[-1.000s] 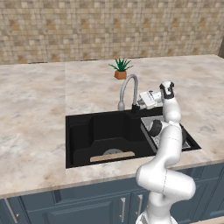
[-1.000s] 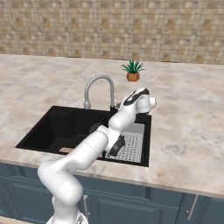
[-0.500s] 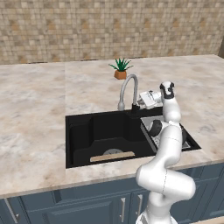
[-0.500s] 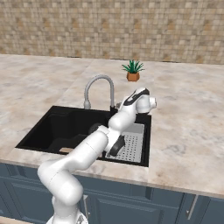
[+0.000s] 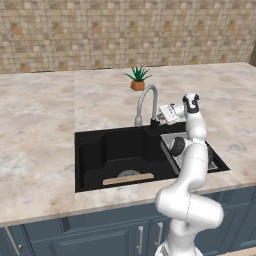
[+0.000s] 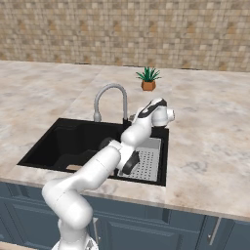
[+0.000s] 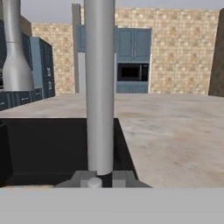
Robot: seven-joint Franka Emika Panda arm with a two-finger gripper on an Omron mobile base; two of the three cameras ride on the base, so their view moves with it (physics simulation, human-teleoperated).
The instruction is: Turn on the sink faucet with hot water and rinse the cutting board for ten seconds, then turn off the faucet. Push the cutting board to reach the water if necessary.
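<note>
Left base view sits behind & left of the arm, high up, looking fwd/down over the counter (image 5: 45, 125) at the sink (image 5: 92, 152) and sink faucet (image 5: 146, 102), w/ tiled wall at back. Right base view does the same from behind-right, sharing the sink (image 6: 58, 141), sink faucet (image 6: 110, 100) and potted plant (image 6: 148, 78). Hand view is very close & low, looking level along the counter straight at the faucet's upright pipe (image 7: 99, 87), cabinets far behind.
</note>
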